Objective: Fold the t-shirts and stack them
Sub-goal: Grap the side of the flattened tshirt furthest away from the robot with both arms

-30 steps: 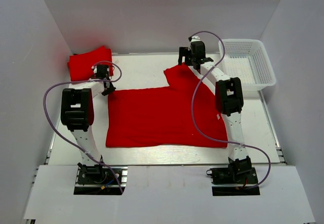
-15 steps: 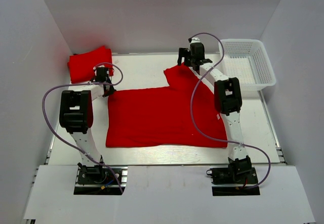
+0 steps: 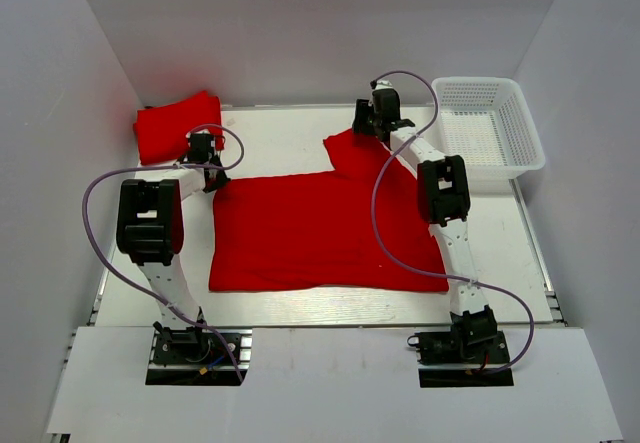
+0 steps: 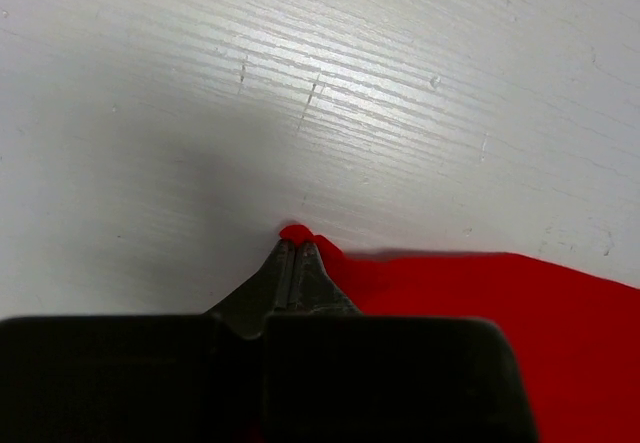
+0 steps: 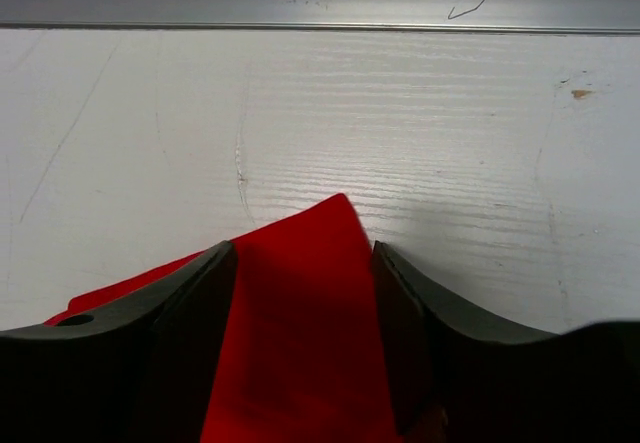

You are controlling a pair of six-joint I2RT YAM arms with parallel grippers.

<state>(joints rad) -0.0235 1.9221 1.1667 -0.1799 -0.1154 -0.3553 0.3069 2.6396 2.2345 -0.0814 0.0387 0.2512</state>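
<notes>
Grab stage, pre-fold. The spread t-shirt lies flat mid-frame on the bench. A folded t-shirt sits upper left, apart from it.

The left tool has its fingers pressed together on the very tip of the shirt's upper-left corner, w/ only a sliver of red showing past them. The right tool has its fingers apart, straddling the pointed sleeve tip at upper centre of the top view. The cloth sits between them but isn't pinched yet.

To do it well, we judge:
- The right side should shut low, near the bench, w/ plenty of cloth between the fingers, so it takes both layers.
- The left bite looks thin and may slip, so lift gently.
- Raise both corners at the same pace and height, and keep the top edge taut.
- Carry them toward the lower edge of the frame w/o dragging the body of the shirt.

Vs. 1 s ago:
- The right arm's elbow has shifted a bit toward frame left, and its wrist has settled closer over the sleeve.
- The left wrist has edged slightly lower in frame.
- Both shirts lie approx. as they did.
</notes>
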